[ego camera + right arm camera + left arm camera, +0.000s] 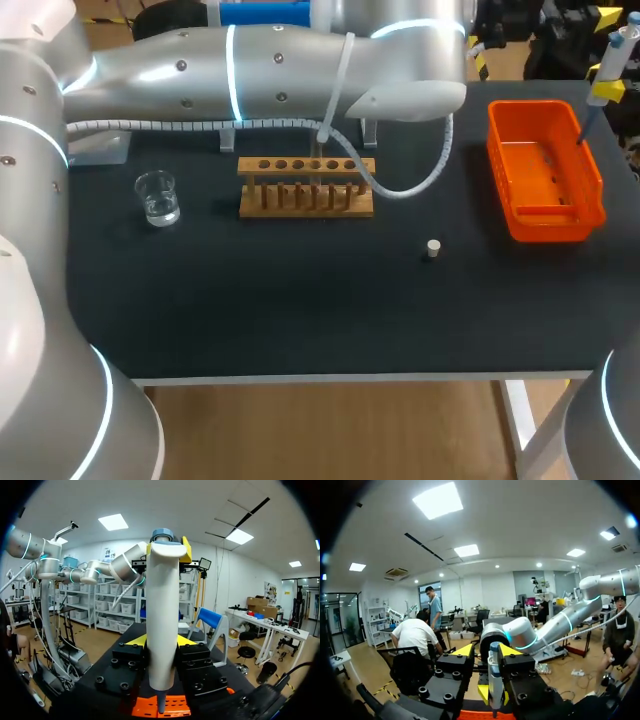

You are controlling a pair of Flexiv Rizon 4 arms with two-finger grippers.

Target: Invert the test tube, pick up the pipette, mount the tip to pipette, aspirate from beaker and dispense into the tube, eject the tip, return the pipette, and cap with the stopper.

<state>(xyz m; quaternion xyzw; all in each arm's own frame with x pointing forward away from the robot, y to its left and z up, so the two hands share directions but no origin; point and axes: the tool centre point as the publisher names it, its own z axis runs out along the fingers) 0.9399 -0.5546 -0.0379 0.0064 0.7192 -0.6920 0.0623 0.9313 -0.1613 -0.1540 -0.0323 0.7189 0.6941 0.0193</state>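
Note:
The white pipette (612,62) hangs upright over the orange bin (545,225) at the table's far right, its thin lower end pointing into the bin. My right gripper (160,640) is shut on the pipette's white body (162,615). My left gripper (486,651) is up near the pipette's top, its fingers apart with the slim blue-topped pipette (495,680) standing between them, nearer one finger. A clear test tube (322,155) stands in the wooden rack (306,187). The glass beaker (157,197) holds liquid at the left. The small stopper (432,249) lies on the mat.
My left arm (260,60) stretches across the back of the table above the rack, with a cable loop (420,180) hanging beside it. The black mat (300,300) lies bare in front of the rack.

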